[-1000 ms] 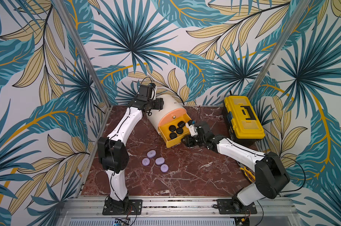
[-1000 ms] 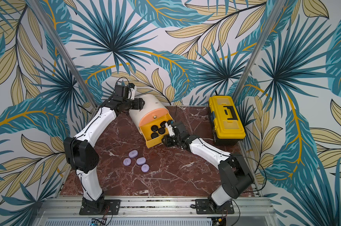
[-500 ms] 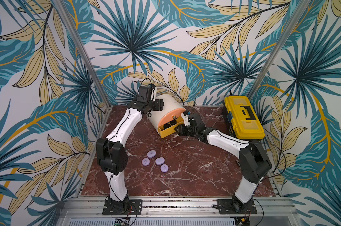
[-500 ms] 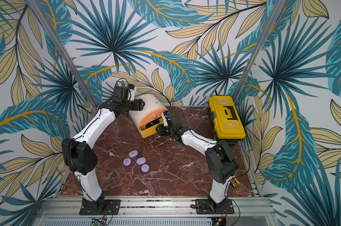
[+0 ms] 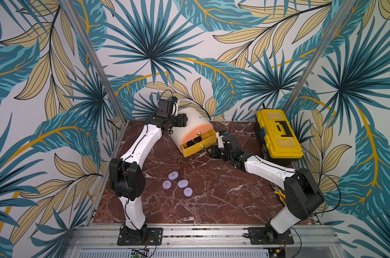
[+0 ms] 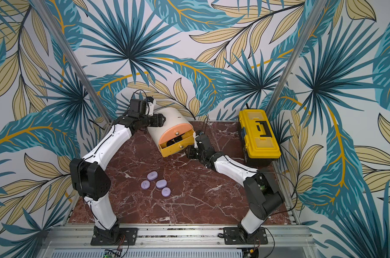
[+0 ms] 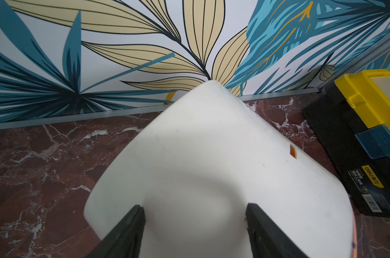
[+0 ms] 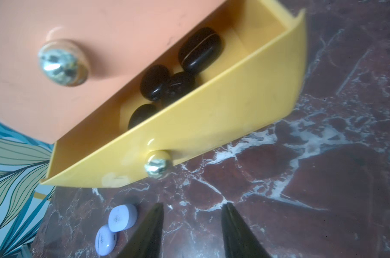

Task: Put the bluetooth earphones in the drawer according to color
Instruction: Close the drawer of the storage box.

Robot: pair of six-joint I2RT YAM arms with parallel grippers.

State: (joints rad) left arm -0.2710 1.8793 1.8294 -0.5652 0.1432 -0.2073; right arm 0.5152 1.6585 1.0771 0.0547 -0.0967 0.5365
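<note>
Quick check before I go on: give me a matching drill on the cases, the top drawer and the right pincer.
1 black cases
2 purple cases
3 peach drawer
4 right pincer

A shut
B open, empty
C on the table
D in the yellow drawer

Pairs: 1-D, 2-C, 3-A, 4-B

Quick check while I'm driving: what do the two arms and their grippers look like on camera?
The left arm and right arm both have glossy white links, bulky black joint housings, thin black cables running along them, and black base plates. The left gripper and right gripper each carry two slim, tapered black fingers. No markings are readable.
</note>
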